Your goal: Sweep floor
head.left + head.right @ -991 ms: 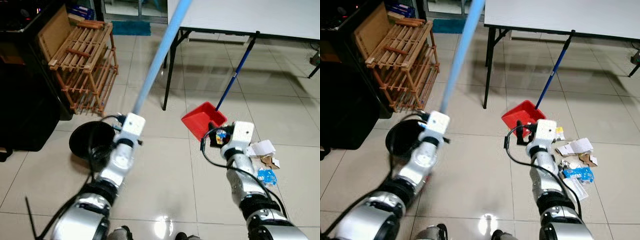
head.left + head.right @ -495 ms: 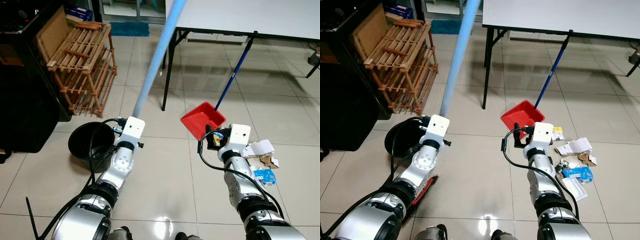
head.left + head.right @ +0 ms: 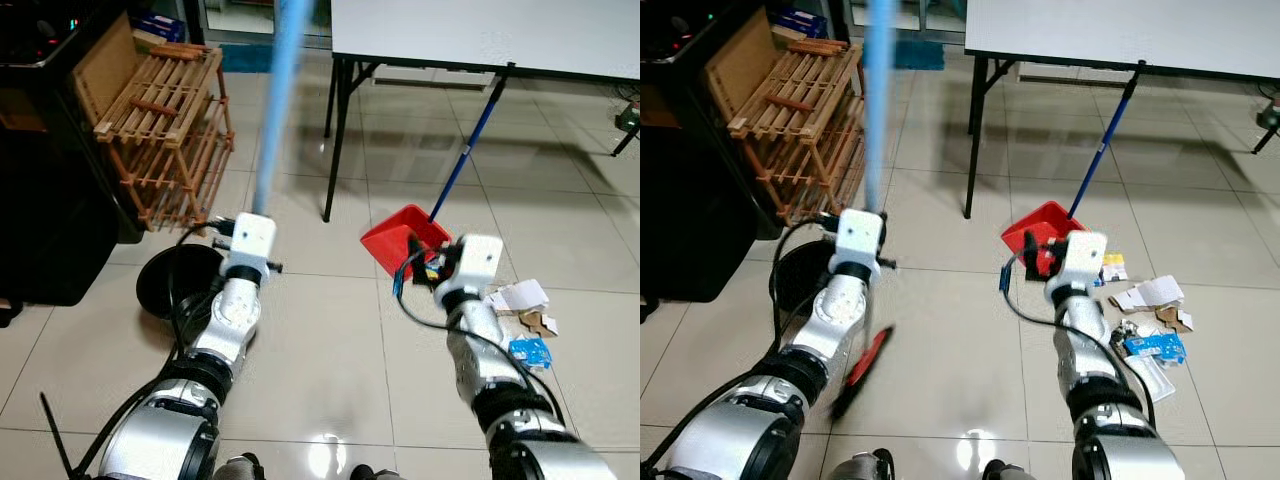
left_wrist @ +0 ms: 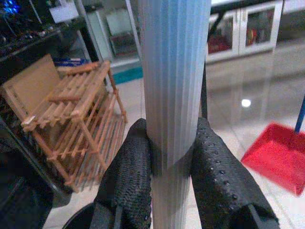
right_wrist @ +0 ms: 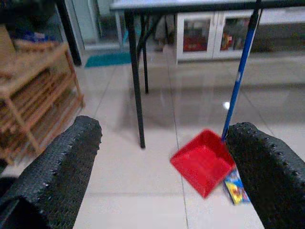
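Left gripper (image 4: 172, 167) is clamped tight around the pale blue broom handle (image 4: 175, 86), which stands nearly upright. Right gripper (image 5: 162, 162) hangs spread wide, holding nothing, facing the red dustpan (image 5: 202, 162) on the tiles beside scattered paper scraps (image 3: 1150, 300).

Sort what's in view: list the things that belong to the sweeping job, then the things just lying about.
For the job: broom handle clamped in the left gripper; red dustpan; paper litter on the floor; right gripper, open.

Lying about: wooden rack; white table; black bucket.
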You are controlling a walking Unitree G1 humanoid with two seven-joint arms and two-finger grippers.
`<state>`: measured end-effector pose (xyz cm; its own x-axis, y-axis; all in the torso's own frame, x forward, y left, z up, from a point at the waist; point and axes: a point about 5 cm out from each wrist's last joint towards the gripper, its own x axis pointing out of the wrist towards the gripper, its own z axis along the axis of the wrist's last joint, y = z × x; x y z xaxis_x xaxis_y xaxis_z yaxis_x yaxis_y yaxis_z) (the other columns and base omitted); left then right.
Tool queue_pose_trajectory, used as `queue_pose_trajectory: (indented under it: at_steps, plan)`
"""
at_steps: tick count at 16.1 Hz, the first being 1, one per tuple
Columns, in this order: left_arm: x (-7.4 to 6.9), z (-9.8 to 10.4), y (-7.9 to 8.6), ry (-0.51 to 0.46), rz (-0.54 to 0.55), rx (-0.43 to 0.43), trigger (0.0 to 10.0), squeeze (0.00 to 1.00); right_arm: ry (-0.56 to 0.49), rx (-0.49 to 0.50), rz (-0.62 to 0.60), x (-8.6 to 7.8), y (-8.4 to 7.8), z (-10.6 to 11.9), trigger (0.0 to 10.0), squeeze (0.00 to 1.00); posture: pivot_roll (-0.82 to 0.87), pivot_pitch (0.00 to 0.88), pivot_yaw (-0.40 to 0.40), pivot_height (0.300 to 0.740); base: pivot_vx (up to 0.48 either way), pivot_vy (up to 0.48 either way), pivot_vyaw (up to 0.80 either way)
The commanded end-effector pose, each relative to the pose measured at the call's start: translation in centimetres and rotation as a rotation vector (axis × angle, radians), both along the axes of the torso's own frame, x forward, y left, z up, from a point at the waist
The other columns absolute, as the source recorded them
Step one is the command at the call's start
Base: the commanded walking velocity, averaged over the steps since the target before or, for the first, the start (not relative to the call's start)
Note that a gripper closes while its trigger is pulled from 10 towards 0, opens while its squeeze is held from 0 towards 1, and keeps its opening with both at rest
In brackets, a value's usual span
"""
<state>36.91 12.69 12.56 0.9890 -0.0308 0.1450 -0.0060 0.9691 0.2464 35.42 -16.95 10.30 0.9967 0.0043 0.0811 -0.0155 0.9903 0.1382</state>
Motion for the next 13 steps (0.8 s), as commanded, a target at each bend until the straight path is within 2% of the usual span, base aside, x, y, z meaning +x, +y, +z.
queue_pose_trajectory:
  at_steps: [1, 4, 6, 8, 13]
  plan:
    - [0.7, 2.7, -0.5, -0.111, -0.035, -0.031, 10.0, 0.0, -0.051, 0.014, -0.024, 0.3, -0.7, 1.0, 10.0, 0.0, 0.05, 0.149, -0.044, 0.74, 0.0, 0.0, 0.0]
    - [0.9, 3.4, -1.2, -0.124, -0.066, -0.048, 10.0, 0.0, -0.088, 0.02, -0.017, 0.6, -0.8, 2.0, 10.0, 0.0, 0.04, 0.147, -0.042, 0.74, 0.0, 0.0, 0.0]
    - [0.9, 3.4, -1.7, -0.118, -0.081, -0.1, 10.0, 0.0, -0.098, 0.024, -0.015, 0.6, -0.9, 2.2, 10.0, 0.0, 0.04, 0.147, -0.042, 0.74, 0.0, 0.0, 0.0]
    - [0.5, 3.0, -2.6, -0.114, -0.116, -0.129, 10.0, 0.0, -0.083, 0.026, -0.014, 0.4, -1.0, 1.8, 10.0, 0.0, 0.03, 0.142, -0.041, 0.74, 0.0, 0.0, 0.0]
    - [0.2, 2.3, -3.5, -0.079, -0.15, -0.151, 10.0, 0.0, -0.055, 0.018, -0.015, 0.3, -0.6, 1.2, 10.0, 0.0, 0.03, 0.143, -0.038, 0.74, 0.0, 0.0, 0.0]
